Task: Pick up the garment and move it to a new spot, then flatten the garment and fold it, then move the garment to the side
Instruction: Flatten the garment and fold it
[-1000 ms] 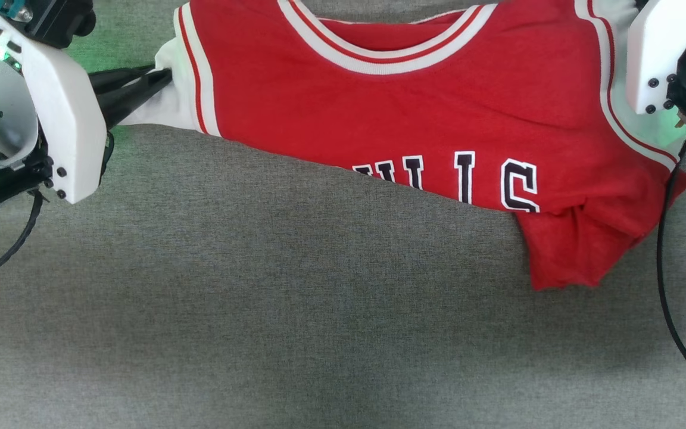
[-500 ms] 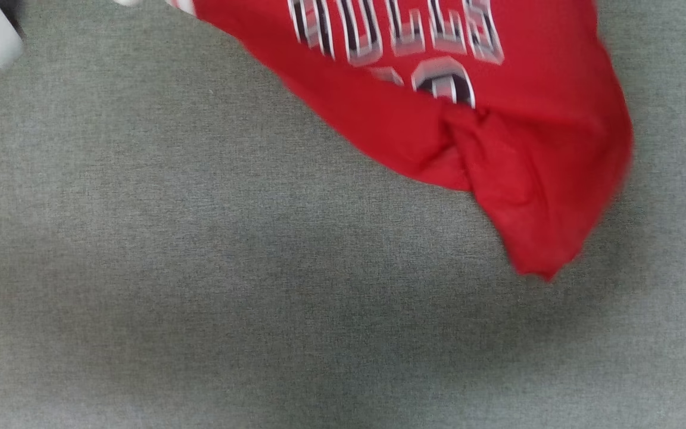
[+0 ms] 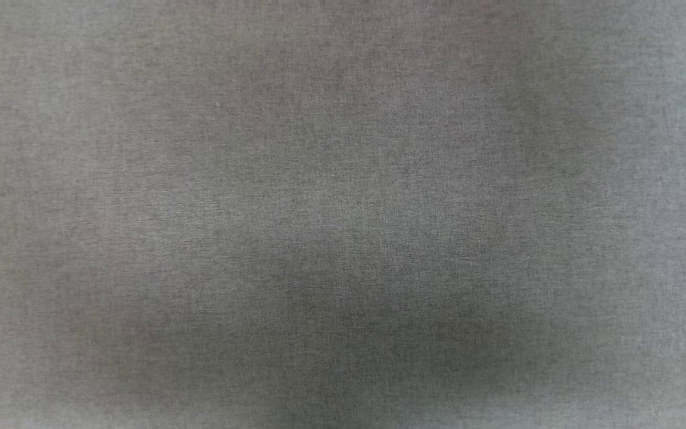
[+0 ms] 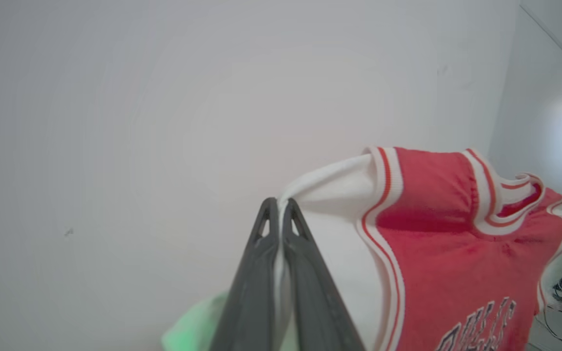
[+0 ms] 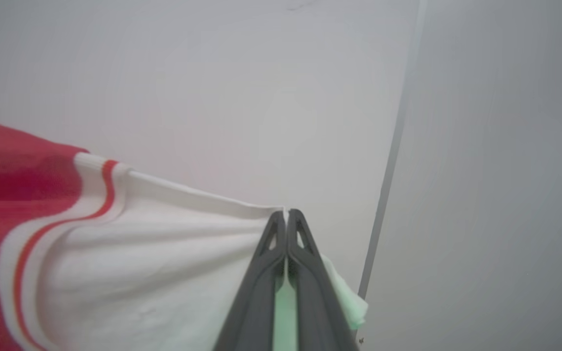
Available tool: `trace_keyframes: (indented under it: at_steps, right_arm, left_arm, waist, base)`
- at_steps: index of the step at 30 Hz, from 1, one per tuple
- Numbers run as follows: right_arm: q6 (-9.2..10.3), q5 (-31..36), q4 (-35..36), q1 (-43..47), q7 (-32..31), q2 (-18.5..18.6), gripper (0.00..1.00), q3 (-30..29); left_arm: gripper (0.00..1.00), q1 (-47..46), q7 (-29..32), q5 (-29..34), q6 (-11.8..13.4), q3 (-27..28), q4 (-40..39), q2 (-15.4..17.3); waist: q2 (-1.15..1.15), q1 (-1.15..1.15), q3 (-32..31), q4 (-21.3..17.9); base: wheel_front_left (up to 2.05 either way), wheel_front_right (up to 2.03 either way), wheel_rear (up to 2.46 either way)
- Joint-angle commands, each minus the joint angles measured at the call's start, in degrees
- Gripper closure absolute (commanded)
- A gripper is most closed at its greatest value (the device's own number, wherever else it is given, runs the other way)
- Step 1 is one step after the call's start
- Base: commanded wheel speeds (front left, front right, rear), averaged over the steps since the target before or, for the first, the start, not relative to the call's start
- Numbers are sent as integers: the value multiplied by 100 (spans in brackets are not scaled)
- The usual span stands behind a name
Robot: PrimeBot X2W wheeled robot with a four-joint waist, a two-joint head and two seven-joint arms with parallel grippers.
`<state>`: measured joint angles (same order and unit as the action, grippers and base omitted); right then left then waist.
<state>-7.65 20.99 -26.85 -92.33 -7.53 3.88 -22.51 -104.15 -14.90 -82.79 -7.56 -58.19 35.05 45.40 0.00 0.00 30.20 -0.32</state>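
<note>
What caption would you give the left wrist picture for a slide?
Left gripper, shut on a white sleeve, holds the red jersey up before a pale wall.

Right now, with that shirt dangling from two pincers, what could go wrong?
The left gripper and right gripper each pinch only a white sleeve edge of the red jersey T-shirt with striped trim; it might slip free. It sags between them, so it may land creased on the grey fabric surface.

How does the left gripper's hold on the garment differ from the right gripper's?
The left gripper pinches the edge of one garment sleeve; the right gripper, that of the other. In their wrist views, cloth lies right of the left gripper, left of the right gripper. Both grip white sleeves.
</note>
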Motion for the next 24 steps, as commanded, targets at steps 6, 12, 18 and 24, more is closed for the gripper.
trace_keyframes:
  at_steps: [6, 12, 18, 24]
  right_arm:
    - [30, 197, -680, 479, 381, 56, 100, 15]
    - [30, -234, -923, 1967, 617, 220, 100, 542]
    - [29, -1425, 67, 4249, 279, 456, 100, 1398]
    - [30, -2546, 1936, 6360, -566, 793, 100, 1942]
  left_arm:
    - [100, 906, -34, -280, 17, -194, -443, 133]
    - [100, 2824, -36, -639, 16, -275, -1440, 507]
    - [100, 5294, -36, -505, 16, 369, -2467, 588]
    - [100, 7116, -36, -137, 16, 1278, -3204, 390]
  waist:
    - [0, 0, -204, 39]
    - [0, 0, -358, 2]
    - [0, 0, -577, 2]
    - [0, 0, -816, 14]
  base:
    - [0, 0, 0]
    - [0, 0, 0]
    - [0, 0, 0]
    - [0, 0, 0]
